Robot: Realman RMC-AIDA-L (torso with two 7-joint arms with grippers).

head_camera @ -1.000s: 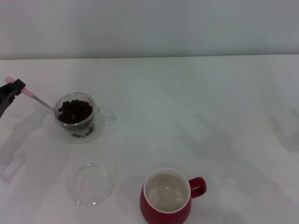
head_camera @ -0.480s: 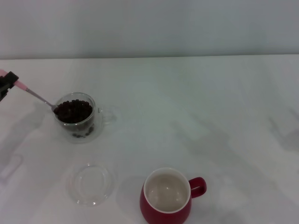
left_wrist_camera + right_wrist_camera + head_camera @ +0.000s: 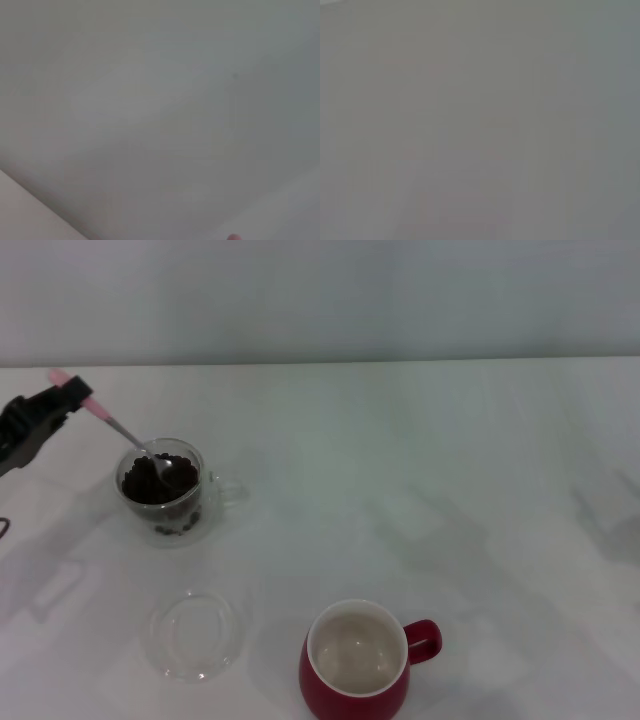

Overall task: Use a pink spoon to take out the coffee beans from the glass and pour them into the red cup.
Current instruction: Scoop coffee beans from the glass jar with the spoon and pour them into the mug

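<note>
At the left of the head view my left gripper [image 3: 66, 397] is shut on the pink handle of the pink spoon [image 3: 118, 430]. The spoon slants down to the right and its metal bowl rests among the coffee beans [image 3: 158, 480] in the glass [image 3: 165, 490]. The glass stands on the white table with its clear handle to the right. The red cup [image 3: 355, 665] stands at the near edge, right of centre, its cream inside bare and its handle to the right. The right gripper is out of view. Both wrist views show mostly a blank grey surface, the left one also a pink tip at its bottom edge.
A shallow round clear glass dish [image 3: 196, 634] lies on the white table [image 3: 420, 500] in front of the glass, left of the red cup. A pale wall runs along the table's far edge.
My left gripper has risen and shifted right, steepening the spoon. Its bowl has moved from the glass's left rim into the middle of the beans.
</note>
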